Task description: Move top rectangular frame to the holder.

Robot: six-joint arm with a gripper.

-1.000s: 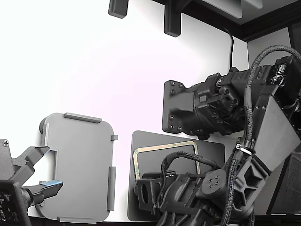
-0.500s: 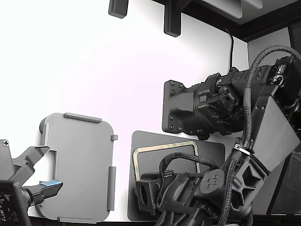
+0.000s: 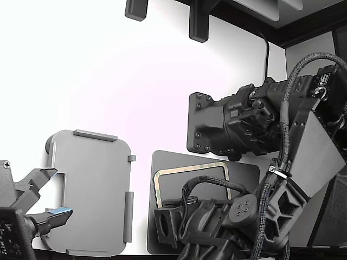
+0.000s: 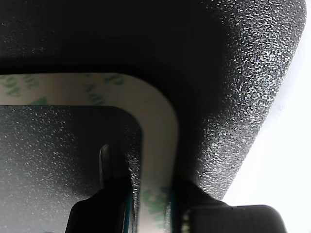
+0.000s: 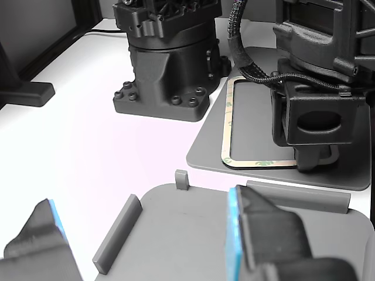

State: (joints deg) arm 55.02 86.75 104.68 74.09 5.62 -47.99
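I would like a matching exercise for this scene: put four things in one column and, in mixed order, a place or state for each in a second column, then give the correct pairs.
Things:
1. top rectangular frame
2. holder
3. dark grey mat
4. gripper

Places or states:
A. lies empty at the exterior view's left
B. straddles one side of the frame near a corner
C. lies flat on the mat
D. lies under the frame on the white table

Pairs: 1-C, 2-A, 3-D, 4-B
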